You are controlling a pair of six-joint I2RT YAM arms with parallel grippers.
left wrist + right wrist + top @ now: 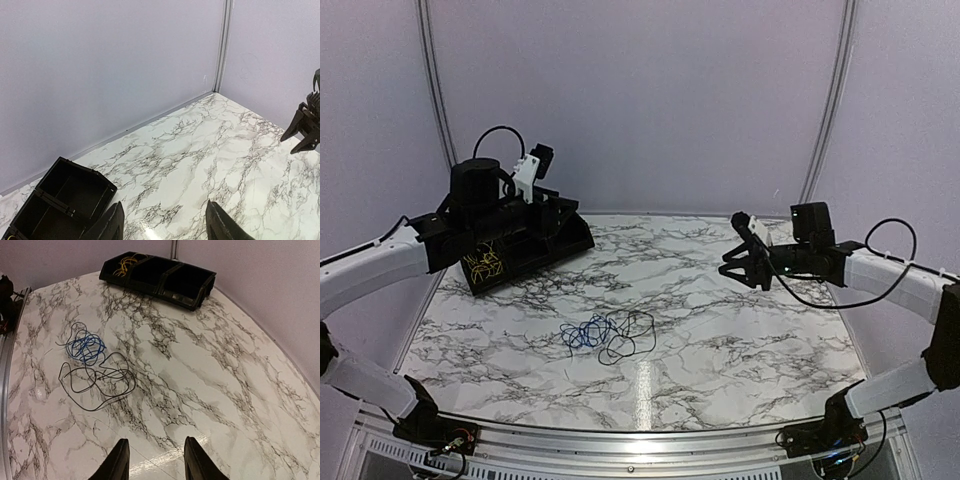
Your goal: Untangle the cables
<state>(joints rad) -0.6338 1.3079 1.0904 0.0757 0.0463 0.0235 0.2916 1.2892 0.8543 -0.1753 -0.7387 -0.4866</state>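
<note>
Your blue cable (585, 333) and black cable (628, 340) lie tangled, well apart from the black tray (563, 240), the heap's blue end toward it. The yellow cable (485, 265) sits in its end compartment. Your left gripper (165, 210) hangs by the tray, jaws spread and empty. Your right gripper (156, 442), far off, is spread too.

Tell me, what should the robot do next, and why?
Probably move the left gripper from the tray over to the blue cable: the yellow cable already lies in the tray, that gripper is open and empty, and blue lies tangled with the black cable.
</note>
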